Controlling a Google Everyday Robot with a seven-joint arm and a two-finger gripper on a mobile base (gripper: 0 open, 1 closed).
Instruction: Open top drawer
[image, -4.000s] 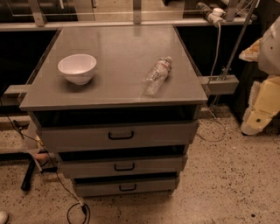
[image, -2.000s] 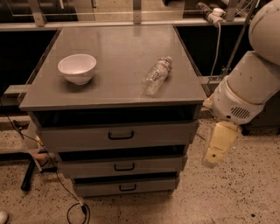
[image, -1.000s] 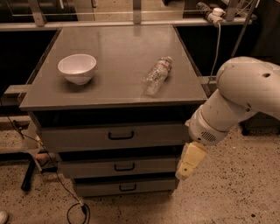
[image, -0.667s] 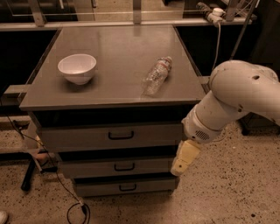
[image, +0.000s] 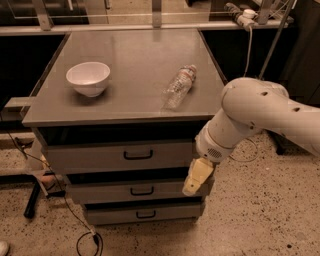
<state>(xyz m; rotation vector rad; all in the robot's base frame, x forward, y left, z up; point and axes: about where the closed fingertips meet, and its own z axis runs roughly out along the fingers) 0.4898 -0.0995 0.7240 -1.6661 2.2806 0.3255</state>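
The top drawer (image: 120, 156) is the widest of three grey drawers under a grey tabletop (image: 135, 75). It is closed, and its small black loop handle (image: 138, 155) sits at the middle of its front. My gripper (image: 192, 186) hangs from the white arm (image: 250, 115) at the cabinet's right front. It points down in front of the middle drawer's (image: 140, 190) right end, below and to the right of the top drawer's handle. It holds nothing that I can see.
A white bowl (image: 88, 78) stands on the left of the tabletop. A clear plastic bottle (image: 179, 86) lies on its right side. A bottom drawer (image: 145, 214) sits below. Cables (image: 75, 225) trail on the speckled floor at the left.
My arm has swung in from the right and down to the left. The gripper has moved from beside the cabinet to in front of the drawers' right end. The drawers have not moved.
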